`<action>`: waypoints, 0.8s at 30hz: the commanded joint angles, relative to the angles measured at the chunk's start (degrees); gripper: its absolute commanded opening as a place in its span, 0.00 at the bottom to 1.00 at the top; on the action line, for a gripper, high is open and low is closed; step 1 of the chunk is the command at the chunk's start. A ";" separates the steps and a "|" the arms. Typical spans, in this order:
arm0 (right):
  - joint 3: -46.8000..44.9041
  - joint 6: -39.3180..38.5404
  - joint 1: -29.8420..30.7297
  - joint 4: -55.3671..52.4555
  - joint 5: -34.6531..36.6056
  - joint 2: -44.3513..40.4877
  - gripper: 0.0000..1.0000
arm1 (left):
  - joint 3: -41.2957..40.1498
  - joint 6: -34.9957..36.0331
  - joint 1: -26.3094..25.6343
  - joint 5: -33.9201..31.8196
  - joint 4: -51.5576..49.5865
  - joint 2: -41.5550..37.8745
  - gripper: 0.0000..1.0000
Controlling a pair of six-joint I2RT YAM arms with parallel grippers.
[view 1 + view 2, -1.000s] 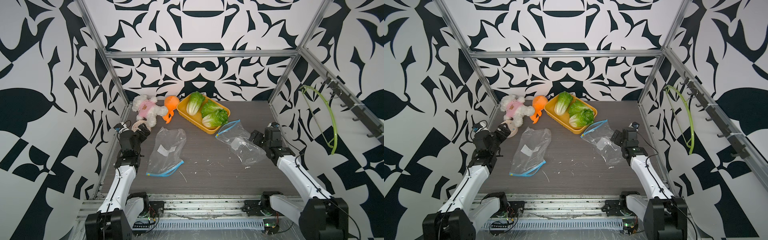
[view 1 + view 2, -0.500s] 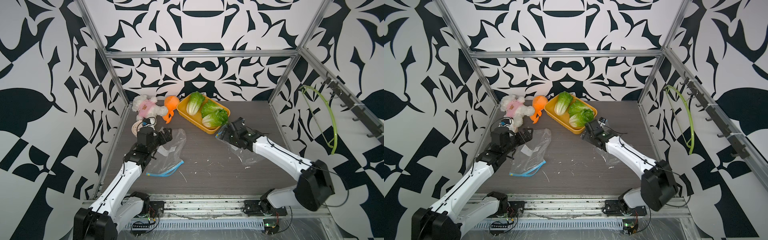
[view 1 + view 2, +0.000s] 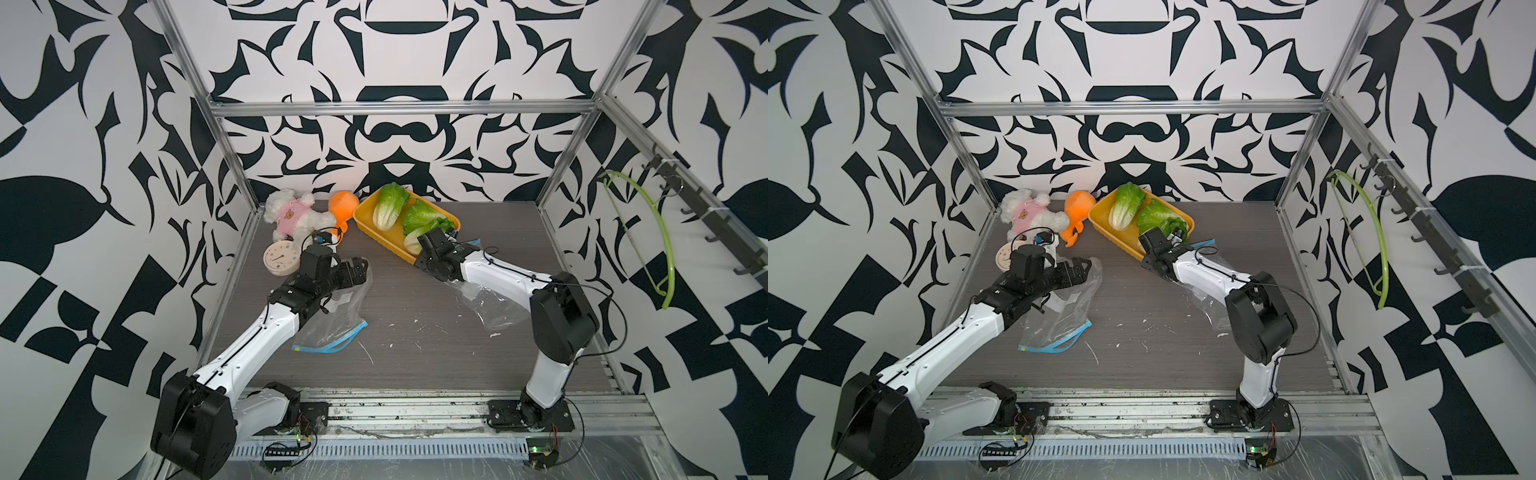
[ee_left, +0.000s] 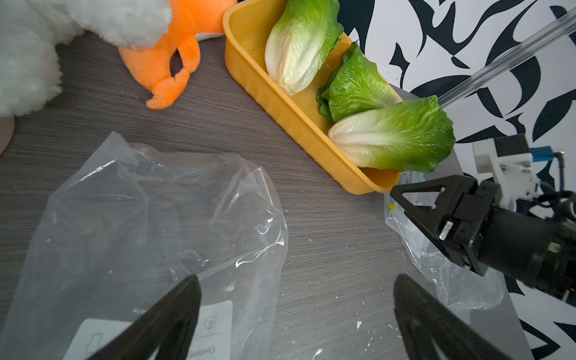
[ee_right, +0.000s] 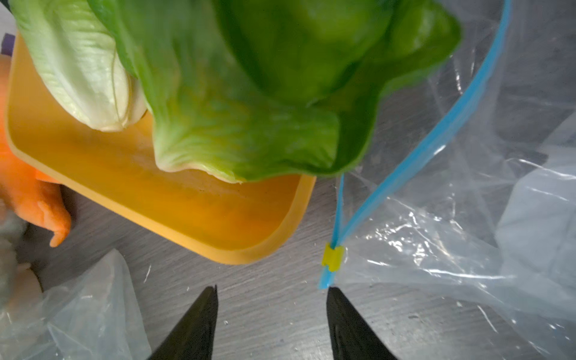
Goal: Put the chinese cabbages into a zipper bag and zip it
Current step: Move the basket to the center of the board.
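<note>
Walls (image 3: 395,137) are a wild black-and-white leafy pattern, and the table (image 3: 415,291) is dark grey woodgrain. Tray (image 4: 280,103) is yellow-orange, and the chinese cabbages (image 4: 299,46) go from bright green to pale white. The zipper bag (image 5: 436,249) by the tray is clear with a blue strip and a yellow slider (image 5: 333,257). Plushies: an orange one (image 3: 343,203) and a white one (image 3: 291,214) in a pink top.

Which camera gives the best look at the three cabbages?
The left wrist view: all three cabbages show sharp, side by side in the yellow tray. Both top views show them small, the nearest partly hidden behind the right claw. The right wrist view is so close that they are blurred and cropped.
</note>
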 commanded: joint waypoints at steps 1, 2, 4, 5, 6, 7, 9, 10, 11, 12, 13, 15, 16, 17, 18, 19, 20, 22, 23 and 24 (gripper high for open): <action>3.78 0.76 -1.77 0.89 -1.45 2.84 0.54 | 2.57 0.54 -0.39 0.47 -2.30 1.49 0.99; 4.08 0.58 -1.89 1.09 -1.17 3.32 0.52 | 3.09 0.51 -0.40 0.38 -3.09 1.93 0.99; 4.53 -0.55 -2.06 1.16 0.64 3.54 0.48 | 4.11 0.53 -0.49 0.13 -4.71 2.69 0.99; 4.60 -0.83 -2.17 1.26 0.75 3.64 0.48 | 4.43 0.53 -0.57 0.08 -5.16 2.95 0.99; 4.79 -1.11 -2.43 1.33 0.66 3.92 0.47 | 4.71 0.53 -0.57 0.03 -5.60 3.11 0.99; 5.11 -1.12 -2.74 1.28 0.19 4.43 0.46 | 4.84 0.53 -0.58 -0.23 -5.89 3.24 0.99; 5.54 -0.95 -3.50 1.41 -1.36 5.64 0.42 | 5.07 0.38 -0.66 -0.70 -6.19 3.33 0.99; 5.90 -1.15 -3.70 1.41 -1.44 6.23 0.40 | 5.26 0.43 -0.67 -0.84 -6.45 3.33 0.99; 6.28 -1.61 -3.82 1.41 -1.41 6.70 0.38 | 5.52 0.36 -0.67 -1.03 -6.72 3.27 0.99; 6.69 -2.11 -3.94 1.35 -1.45 7.09 0.36 | 5.76 0.35 -0.67 -1.03 -7.07 3.25 0.99; 6.94 -2.54 -4.24 1.35 -1.43 7.37 0.34 | 5.97 0.44 -0.67 -1.07 -7.38 3.18 0.99; 7.65 -3.64 -4.68 0.91 -1.37 7.81 0.29 | 6.46 0.53 -0.67 -1.54 -8.41 3.24 0.99; 7.94 -4.19 -4.94 0.49 -1.41 7.98 0.26 | 6.66 0.53 -0.62 -1.73 -8.88 3.32 0.99; 8.23 -4.78 -5.21 -0.06 -1.45 8.15 0.24 | 6.93 0.53 -0.67 -1.90 -9.44 3.49 0.99; 8.24 -5.47 -5.57 -0.28 -1.41 8.03 0.22 | 7.17 0.53 -0.67 -1.87 -10.03 3.64 1.00; 8.09 -6.19 -5.82 -0.55 -1.40 7.88 0.20 | 7.38 0.49 -0.67 -1.85 -10.52 3.75 1.00; 7.98 -7.13 -6.12 -0.71 -1.41 7.60 0.17 | 7.72 0.44 -0.67 -1.69 -11.20 3.85 1.00; 7.91 -9.36 -7.01 -1.49 -3.68 7.17 0.14 | 8.56 0.27 -0.62 -1.37 -12.66 4.02 0.99; 7.89 -10.83 -7.63 -2.02 -4.27 7.04 0.14 | 8.99 0.27 -0.62 -1.18 -13.56 4.04 0.98; 7.93 -12.24 -8.39 -2.60 -5.05 6.94 0.14 | 9.30 0.27 -0.65 -1.08 -14.52 4.04 0.98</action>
